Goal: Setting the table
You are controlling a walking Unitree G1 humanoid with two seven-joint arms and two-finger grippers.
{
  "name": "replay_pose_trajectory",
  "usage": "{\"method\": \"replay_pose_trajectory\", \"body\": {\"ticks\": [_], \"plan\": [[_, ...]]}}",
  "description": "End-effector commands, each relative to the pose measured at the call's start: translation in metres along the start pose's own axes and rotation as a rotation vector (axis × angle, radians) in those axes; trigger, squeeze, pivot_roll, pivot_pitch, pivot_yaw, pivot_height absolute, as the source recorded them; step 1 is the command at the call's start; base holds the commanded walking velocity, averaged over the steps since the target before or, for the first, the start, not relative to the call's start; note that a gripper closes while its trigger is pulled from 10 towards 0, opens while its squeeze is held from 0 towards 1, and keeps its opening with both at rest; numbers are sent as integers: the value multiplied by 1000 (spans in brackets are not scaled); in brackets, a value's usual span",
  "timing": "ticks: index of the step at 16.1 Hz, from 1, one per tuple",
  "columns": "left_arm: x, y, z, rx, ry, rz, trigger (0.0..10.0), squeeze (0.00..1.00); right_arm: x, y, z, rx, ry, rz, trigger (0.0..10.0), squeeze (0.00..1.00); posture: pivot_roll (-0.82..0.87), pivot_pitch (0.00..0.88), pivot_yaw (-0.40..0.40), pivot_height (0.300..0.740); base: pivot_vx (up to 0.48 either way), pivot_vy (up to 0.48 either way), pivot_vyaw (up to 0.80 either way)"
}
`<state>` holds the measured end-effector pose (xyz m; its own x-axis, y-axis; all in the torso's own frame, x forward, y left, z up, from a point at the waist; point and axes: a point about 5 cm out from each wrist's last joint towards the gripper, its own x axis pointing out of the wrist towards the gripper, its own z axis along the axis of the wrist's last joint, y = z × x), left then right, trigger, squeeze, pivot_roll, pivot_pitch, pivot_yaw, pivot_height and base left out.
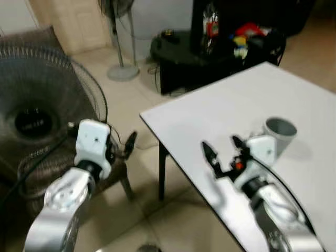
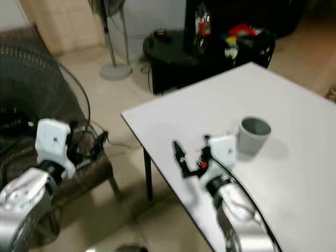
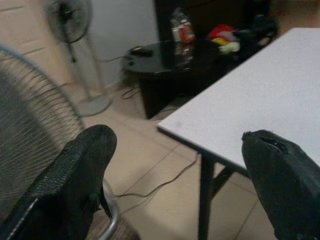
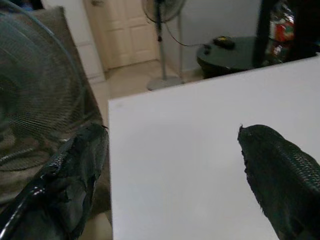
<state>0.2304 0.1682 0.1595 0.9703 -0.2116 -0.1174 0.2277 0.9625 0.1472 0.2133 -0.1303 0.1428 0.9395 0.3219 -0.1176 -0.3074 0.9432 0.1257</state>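
Left eye view: right of centre, a grey cup stands upright on the white table, mouth up, with no readable label. My right hand spreads wide and empty beside it; my left hand gapes wide off the table.

Left arm: a polished silver forearm with a round joint cap, a black collar at the wrist, and a white boxy wrist housing marked by a small dark dot on its face. Left end effector: black fingers with a rough, pebbled surface on their rounded tips. Right arm: the same silver forearm, with a thin black cable running along its length, a black wrist collar and a white housing. Right end effector: two slim black fingers on a black bracket bearing a small red-orange part at its base.
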Motion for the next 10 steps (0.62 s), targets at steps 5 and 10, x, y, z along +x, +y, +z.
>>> {"method": "replay_pose_trajectory", "body": {"ticks": [5,10], "plan": [[-3,2,5,-28,-2,1,10000,388,-4,-5,0,8,-5,-11,10000,1000,94,0,39,740,0,0,800],[-3,8,2,-27,-3,59,10000,1000,3,-9,-2,-21,1,-14,10000,1000,117,0,21,740,0,0,794]]}}
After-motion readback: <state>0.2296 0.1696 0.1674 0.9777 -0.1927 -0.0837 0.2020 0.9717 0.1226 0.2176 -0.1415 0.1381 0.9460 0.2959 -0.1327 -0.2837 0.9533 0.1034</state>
